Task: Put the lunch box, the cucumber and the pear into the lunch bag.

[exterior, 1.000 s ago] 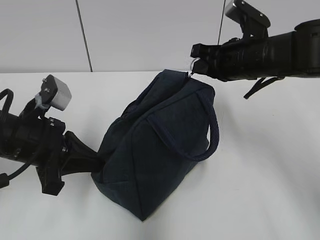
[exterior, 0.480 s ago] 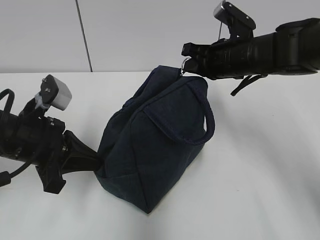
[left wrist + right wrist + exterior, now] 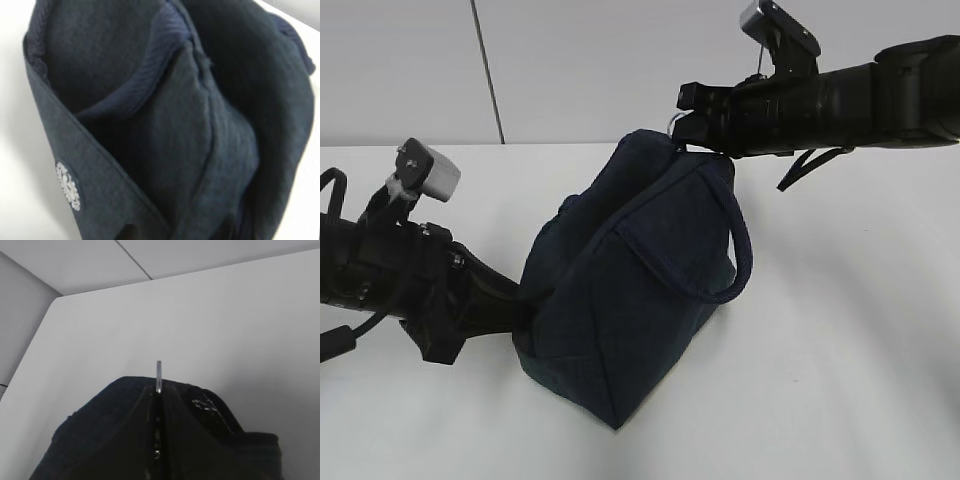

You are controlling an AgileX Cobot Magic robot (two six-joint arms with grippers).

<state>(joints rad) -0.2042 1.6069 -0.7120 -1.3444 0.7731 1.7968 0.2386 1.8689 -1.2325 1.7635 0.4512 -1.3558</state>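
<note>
Lunch bag fabric, dark navy, is seen standing on the white table, its near bottom corner pointed toward the exterior camera and its body leaning up and to the right. A thick rope-like handle is draped in a loop down the facing side panel. In the left wrist view the frame is almost filled by the bag's folds, and a small white embroidered mark is shown low on a side panel.

At the bag's lower left end the left gripper is pressed against the fabric; its fingertips are hidden by the bag in the exterior view and are not shown in its own wrist view, so whether they are apart or pinched on cloth cannot be told.

Farther back, at the bag's raised top corner, the right gripper is closed on the metal ring pull of the zipper. In the right wrist view the ring is seen edge-on, upright above the zipper seam.

The lunch box, the cucumber and the pear are not visible in any view. Behind the table, a pale wall with a dark vertical seam is shown.
</note>
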